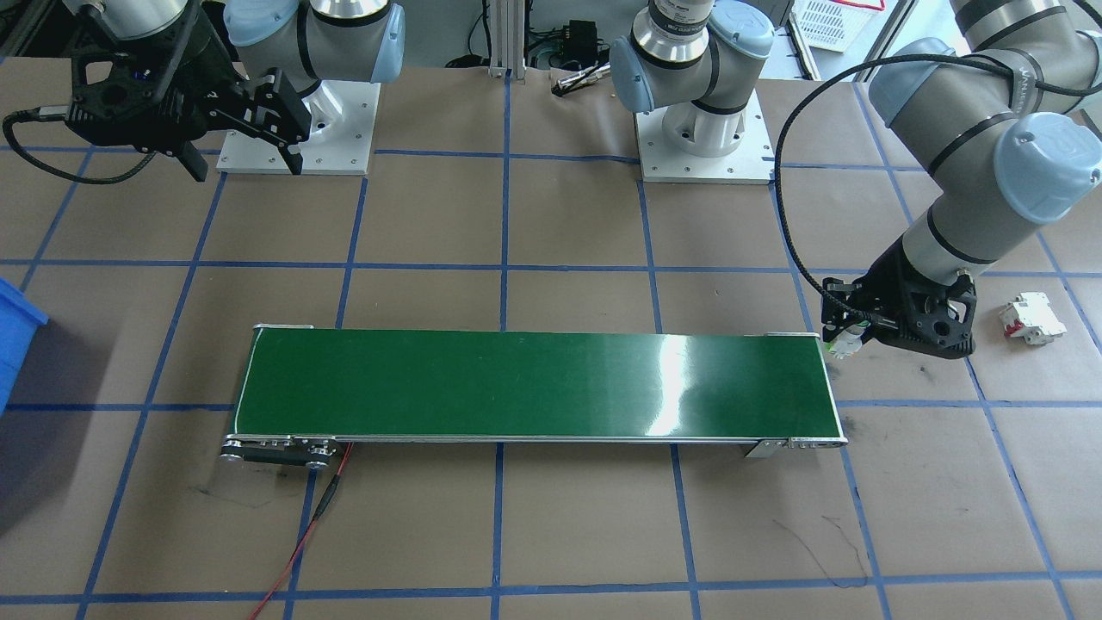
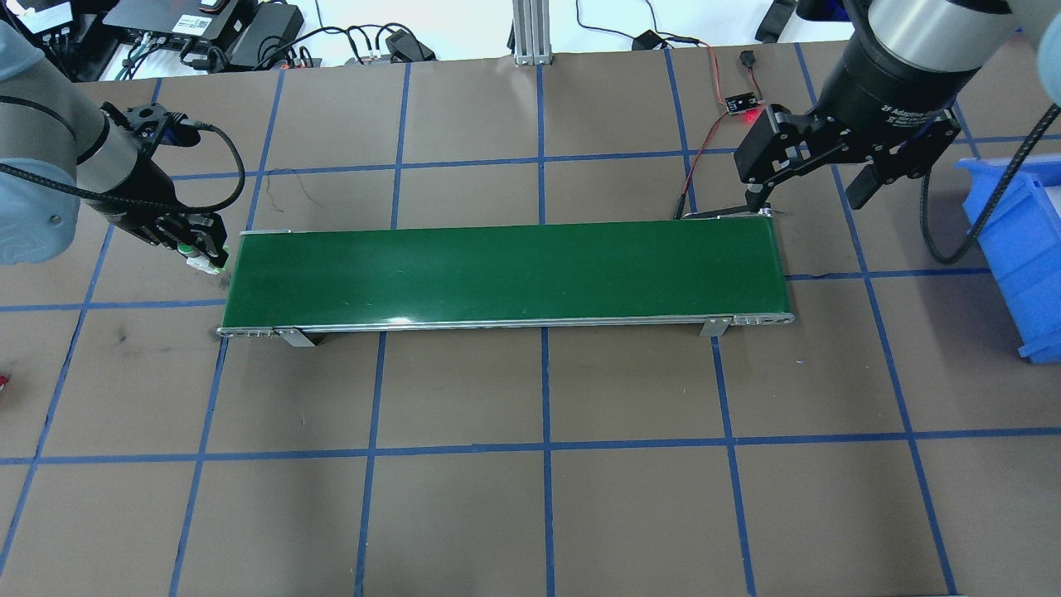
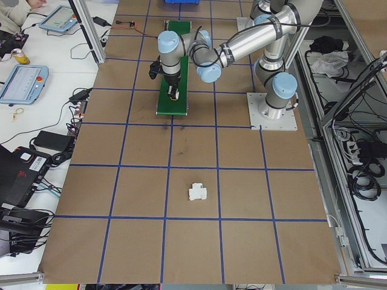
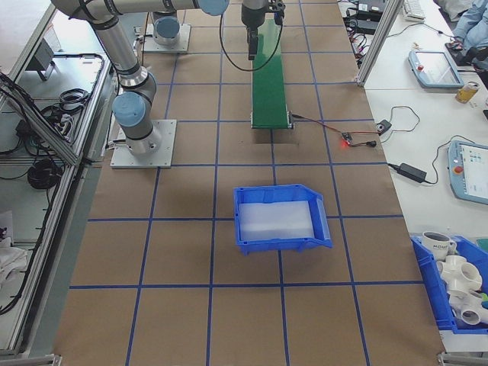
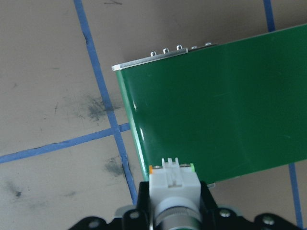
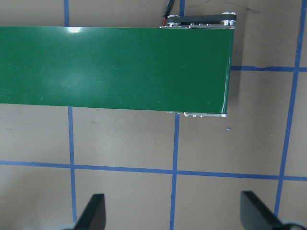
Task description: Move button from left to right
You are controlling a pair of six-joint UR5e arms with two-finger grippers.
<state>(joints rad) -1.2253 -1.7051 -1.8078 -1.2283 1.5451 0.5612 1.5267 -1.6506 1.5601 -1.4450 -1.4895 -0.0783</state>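
Currently logging from largest to smallest. Tabletop [image 2: 530,514]: brown paper with a blue tape grid. Green conveyor belt [image 2: 506,269] lies across the middle, its surface bare. Blue bin [image 2: 1015,249] sits off the belt's right end; a white breaker [image 1: 1031,319] lies on the paper beyond the left arm, not my target.

Right hand [image 2: 816,178]: wide open, holding nothing, hanging above the belt's right end. In its wrist view both fingertips [image 6: 93,213] show well apart over bare paper.

Left hand [image 2: 195,249]: closed on the button [image 5: 173,184], just off the belt's left end. The wrist view shows the white body pinched between the pads, with the cap toward the camera and terminals pointing at the belt edge. From overhead the button looks clear of the belt, carried in the air, though I cannot tell its height.

My read: pick done, placement on the belt is next.

Risks as I judge them:
- Button is just beside the belt's end frame; coming across too low could clip the metal edge and twist the part in the grip.
- Small, top-heavy part; released tilted or from a height, it may topple or roll off the narrow belt.
- Set too near the end roller, it could drop off the left edge instead of riding to the right.
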